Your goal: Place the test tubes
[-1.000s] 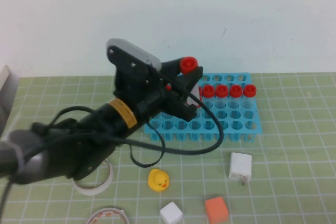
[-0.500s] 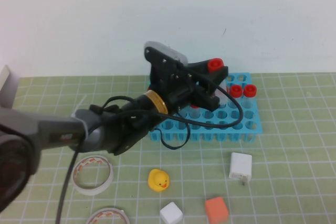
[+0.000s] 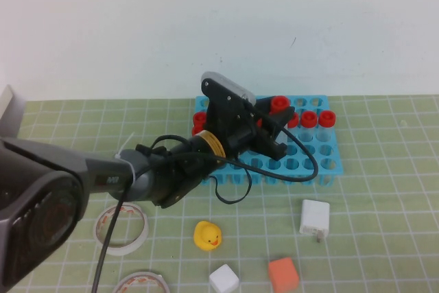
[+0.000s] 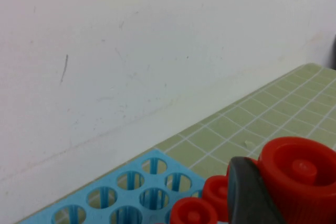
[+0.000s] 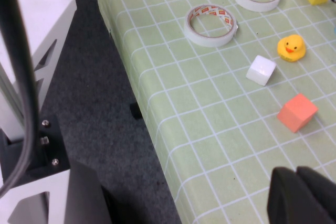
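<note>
The left gripper (image 3: 273, 123) was closed partway around a red-capped test tube (image 3: 278, 106), holding it over the back rows of the blue rack (image 3: 324, 164). Other capped tubes (image 3: 317, 119) stood in the rack just beside it. A toy duck (image 3: 206, 235), two blocks (image 3: 282, 274) and tape rolls (image 3: 122, 228) lay nearer the robot. The right gripper (image 5: 297, 192) hung shut beyond the table (image 5: 210, 108) edge.

The left gripper (image 3: 273, 119) holds a red-capped test tube (image 3: 278, 105) above the blue rack (image 3: 324, 163) (other capped tubes stand inside); a yellow duck (image 3: 206, 235) sits nearby.
</note>
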